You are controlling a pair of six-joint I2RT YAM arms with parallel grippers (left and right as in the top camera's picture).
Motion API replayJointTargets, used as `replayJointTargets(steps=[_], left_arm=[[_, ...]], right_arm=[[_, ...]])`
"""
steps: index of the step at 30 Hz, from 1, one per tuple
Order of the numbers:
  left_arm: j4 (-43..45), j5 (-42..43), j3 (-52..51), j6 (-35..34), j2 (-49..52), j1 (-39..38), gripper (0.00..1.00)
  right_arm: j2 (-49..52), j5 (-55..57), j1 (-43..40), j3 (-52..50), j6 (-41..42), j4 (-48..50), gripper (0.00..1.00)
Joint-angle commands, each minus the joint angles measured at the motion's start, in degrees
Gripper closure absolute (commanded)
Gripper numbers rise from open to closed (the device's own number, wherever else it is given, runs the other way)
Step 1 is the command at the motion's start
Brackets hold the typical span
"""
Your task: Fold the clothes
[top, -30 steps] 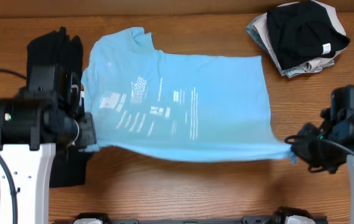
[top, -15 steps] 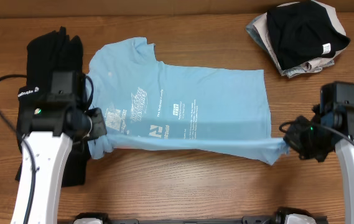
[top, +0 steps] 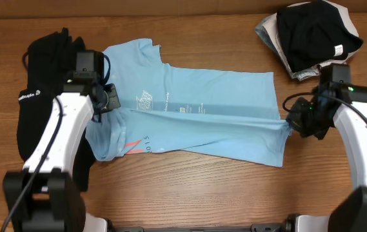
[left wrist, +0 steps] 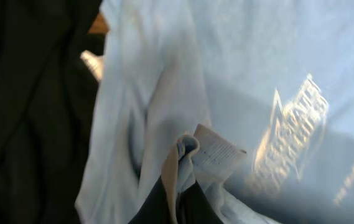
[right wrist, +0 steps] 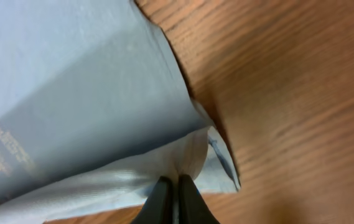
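Left gripper (top: 110, 101), right gripper (top: 291, 122) both pinching blue T-shirt (top: 222, 96) — long axis left-right, collar leftward.

White-shelled left arm (top: 53, 138) and right arm (top: 366, 149), black joint housings (top: 84, 63), black cables (top: 295, 98), slim dark right hand (right wrist: 170, 182)

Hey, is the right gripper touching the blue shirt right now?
Touching. The right wrist view shows the right gripper pinched shut on the blue shirt at its edge.

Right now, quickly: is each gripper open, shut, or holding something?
Left gripper: closed, pinching a fold of the light blue T-shirt.
Right gripper: closed, pinching the same shirt at its edge.
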Motion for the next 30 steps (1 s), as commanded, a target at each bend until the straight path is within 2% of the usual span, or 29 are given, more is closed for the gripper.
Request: replayJointTargets(steps=[1,5,8,10,12,14,15,16,17,20,22,24,27,30], left_arm=[[2.43,-1.84,-0.04,0.96,3.58,0.68,0.95],[5.25,-1.95,-0.04,0.94,7.28,0.68,0.95],[6.78,-1.92,-0.04,0.94,9.05,0.68,0.86],[7.43,-1.95,-0.04,0.94,9.53,0.68,0.76],[8.22,-1.95,-0.04,0.94,9.55,0.68,0.71],[8.98,-1.97,-0.02,0.96,9.55,0.68,0.6],[9.29,-1.99,-0.02,0.96,9.55,0.68,0.53],[9.49,-2.01,-0.02,0.98,9.55,0.7,0.47],[9.81,-1.99,-0.02,1.22,9.53,0.74,0.4],[9.73,-1.95,1.14,3.02,9.53,1.05,0.2],[6.95,-1.22,4.31,4.13,9.49,1.4,0.13],[2.45,0.28,9.25,7.1,9.49,1.42,0.02],[-5.27,5.27,19.1,14.01,9.49,1.27,0.0],[-10.08,8.37,28.59,15.93,9.53,1.27,0.0]], right_arm=[[2.62,1.05,-0.04,0.0,-1.53,1.92,0.96],[5.7,0.98,0.09,0.0,-2.12,5.27,0.96],[8.02,1.01,0.74,0.0,-2.67,7.8,0.96],[9.38,1.01,1.4,0.0,-2.64,9.22,0.96],[10.73,0.33,2.19,0.0,-2.62,10.91,0.82],[11.58,-0.5,2.8,0.0,-2.62,12.55,0.51],[11.89,-0.5,2.97,0.0,-2.62,13.29,0.3],[12.04,-0.46,2.99,0.0,-2.64,13.86,0.19],[12.09,-0.46,2.99,0.0,-2.64,14.43,0.15],[12.02,-0.48,2.97,0.83,-2.67,15.28,0.1],[11.91,-0.57,2.93,2.8,-3.41,14.16,0.1],[11.82,-1.66,2.93,6.56,-6.38,11.45,0.1],[11.82,-3.52,3.06,14.12,-11.28,5.66,0.1],[11.82,-3.48,3.76,22.16,-12.39,0.17,0.1]])
